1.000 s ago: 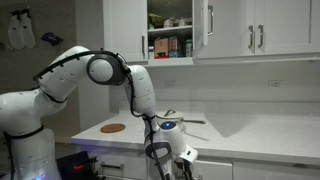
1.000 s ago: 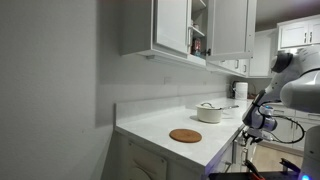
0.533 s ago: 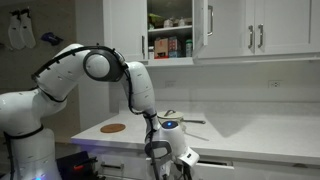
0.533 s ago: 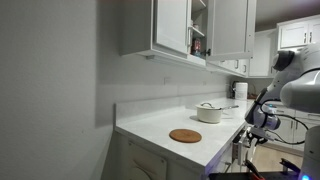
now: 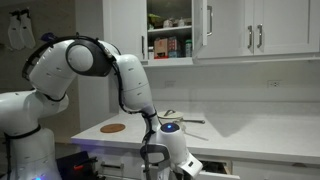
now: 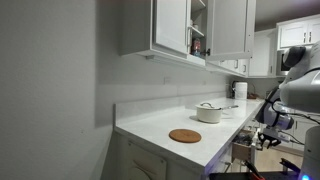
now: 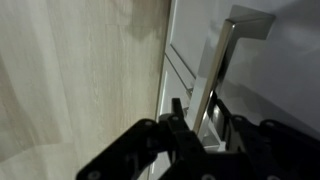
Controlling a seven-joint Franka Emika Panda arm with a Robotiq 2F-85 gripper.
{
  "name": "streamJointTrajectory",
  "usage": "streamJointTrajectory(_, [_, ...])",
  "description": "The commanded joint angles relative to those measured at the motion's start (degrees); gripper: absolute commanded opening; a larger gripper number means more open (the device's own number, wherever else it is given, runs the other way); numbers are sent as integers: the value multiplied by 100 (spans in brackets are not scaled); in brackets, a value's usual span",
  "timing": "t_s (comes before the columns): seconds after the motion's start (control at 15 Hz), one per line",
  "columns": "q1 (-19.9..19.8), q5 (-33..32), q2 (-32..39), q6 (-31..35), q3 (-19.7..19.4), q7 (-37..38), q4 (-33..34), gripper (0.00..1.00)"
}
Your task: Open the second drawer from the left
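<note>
The second drawer from the left (image 5: 216,168) is a white front under the countertop, and it stands pulled partly out. My gripper (image 5: 168,160) sits at that drawer front, partly hidden by the wrist. In the wrist view my gripper (image 7: 198,108) is shut on the drawer's silver bar handle (image 7: 226,55), which runs up between the two dark fingers against the white drawer front (image 7: 270,110). In an exterior view the gripper (image 6: 266,128) is out in front of the counter edge.
On the white countertop (image 5: 250,135) are a round wooden trivet (image 5: 113,128) and a white pot (image 6: 209,112). An upper cabinet (image 5: 170,30) stands open above. The adjoining left drawer front (image 5: 112,166) is closed. The robot's base (image 5: 25,140) is beside the counter.
The arm has drawn back from the counter, its elbow swinging left and up. The gripper has moved outward with the handle, and the drawer has come out further.
</note>
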Motion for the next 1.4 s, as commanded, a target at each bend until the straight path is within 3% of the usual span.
streamJointTrajectory(0.0, [15,-40,-652,-836,-770,-134,-114,10])
streamJointTrajectory(0.47, [-680,95,-736,-1606,-757,-782,170,10])
streamJointTrajectory(0.8, [-1040,386,-708,-2554,-1038,-1433,722,10])
streamJointTrajectory(0.87, [-1071,428,-687,-2798,-1140,-1553,892,60])
streamJointTrajectory(1.0, [-1110,435,-677,-3178,-1401,-1722,1136,66])
streamJointTrajectory(1.2, [-947,103,-653,-3356,-1910,-1730,1636,92])
streamJointTrajectory(1.33, [-878,-61,-723,-3412,-2114,-1758,1870,100])
